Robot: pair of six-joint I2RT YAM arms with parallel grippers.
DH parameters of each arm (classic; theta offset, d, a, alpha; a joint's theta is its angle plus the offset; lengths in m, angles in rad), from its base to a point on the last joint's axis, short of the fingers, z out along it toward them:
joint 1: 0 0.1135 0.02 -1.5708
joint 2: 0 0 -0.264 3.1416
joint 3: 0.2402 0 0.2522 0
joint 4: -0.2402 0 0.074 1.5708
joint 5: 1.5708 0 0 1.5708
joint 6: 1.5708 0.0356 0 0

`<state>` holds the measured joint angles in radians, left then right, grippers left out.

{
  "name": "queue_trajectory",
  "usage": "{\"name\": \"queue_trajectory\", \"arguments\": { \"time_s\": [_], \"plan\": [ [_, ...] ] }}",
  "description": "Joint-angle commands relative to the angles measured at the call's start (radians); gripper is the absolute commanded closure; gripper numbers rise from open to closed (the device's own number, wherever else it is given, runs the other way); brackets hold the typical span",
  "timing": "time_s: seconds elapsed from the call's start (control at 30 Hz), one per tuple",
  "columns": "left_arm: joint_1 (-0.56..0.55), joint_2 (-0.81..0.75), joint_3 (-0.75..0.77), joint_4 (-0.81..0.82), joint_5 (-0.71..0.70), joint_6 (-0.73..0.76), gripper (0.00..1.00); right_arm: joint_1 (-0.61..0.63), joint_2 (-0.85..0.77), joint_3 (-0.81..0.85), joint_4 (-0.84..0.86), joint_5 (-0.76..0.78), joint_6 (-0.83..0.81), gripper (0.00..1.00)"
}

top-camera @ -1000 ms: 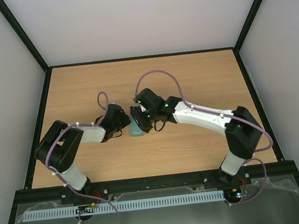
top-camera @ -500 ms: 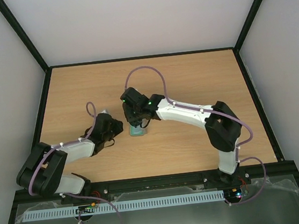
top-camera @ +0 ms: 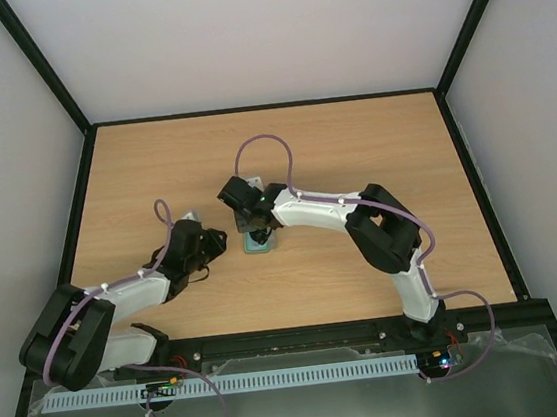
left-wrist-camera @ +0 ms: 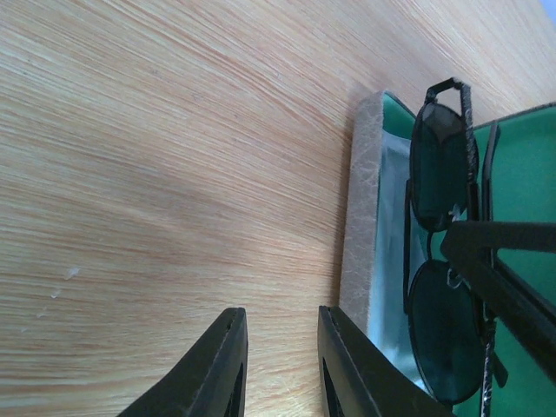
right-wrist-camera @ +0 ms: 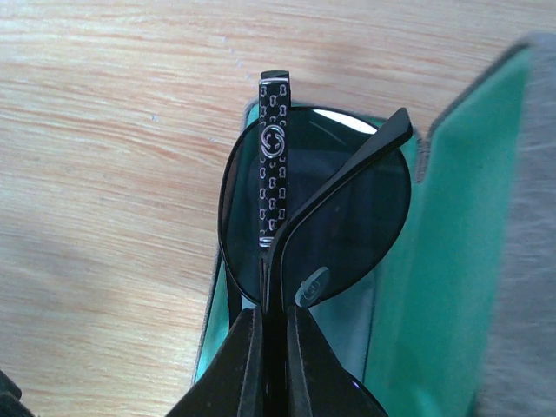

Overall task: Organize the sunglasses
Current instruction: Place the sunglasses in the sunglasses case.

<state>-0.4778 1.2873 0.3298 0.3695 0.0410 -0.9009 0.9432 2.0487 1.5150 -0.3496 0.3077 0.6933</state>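
On my left, the left gripper sits low over the wooden table. Its fingers are parted by a narrow gap and hold nothing, and they are just beside the grey side wall of the glasses case without touching it.

The case lies open near the middle of the table, green lining up. Inside, against the near wall, I see a pale blue strip, which I take to be the cleaning cloth, though the left wrist view is too oblique for me to be sure.

The sunglasses are over the open case, dark round lenses above the lining and temples folded. I cannot tell whether they rest on the lining or hang just above it.

From the right, the right gripper comes down onto them, fingers pinched tight on the folded temple arms.
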Motion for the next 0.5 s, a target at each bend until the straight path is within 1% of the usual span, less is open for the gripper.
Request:
{"name": "queue_trajectory", "arguments": {
  "time_s": [0.0,0.17,0.3,0.47],
  "plan": [
    [0.005,-0.017,-0.020,0.023,0.019,0.010,0.74,0.002,0.021,0.035,-0.058,0.078,0.049,0.99],
    [0.005,-0.020,-0.033,0.035,0.035,0.008,0.74,0.002,0.038,0.007,-0.030,0.071,0.088,0.99],
    [0.005,-0.023,-0.043,0.042,0.047,0.008,0.74,0.001,0.041,-0.041,0.027,0.058,0.124,0.99],
    [0.005,-0.039,-0.051,0.036,0.048,0.013,0.74,0.002,0.064,-0.038,0.058,0.042,0.140,0.99]
  ]
}}
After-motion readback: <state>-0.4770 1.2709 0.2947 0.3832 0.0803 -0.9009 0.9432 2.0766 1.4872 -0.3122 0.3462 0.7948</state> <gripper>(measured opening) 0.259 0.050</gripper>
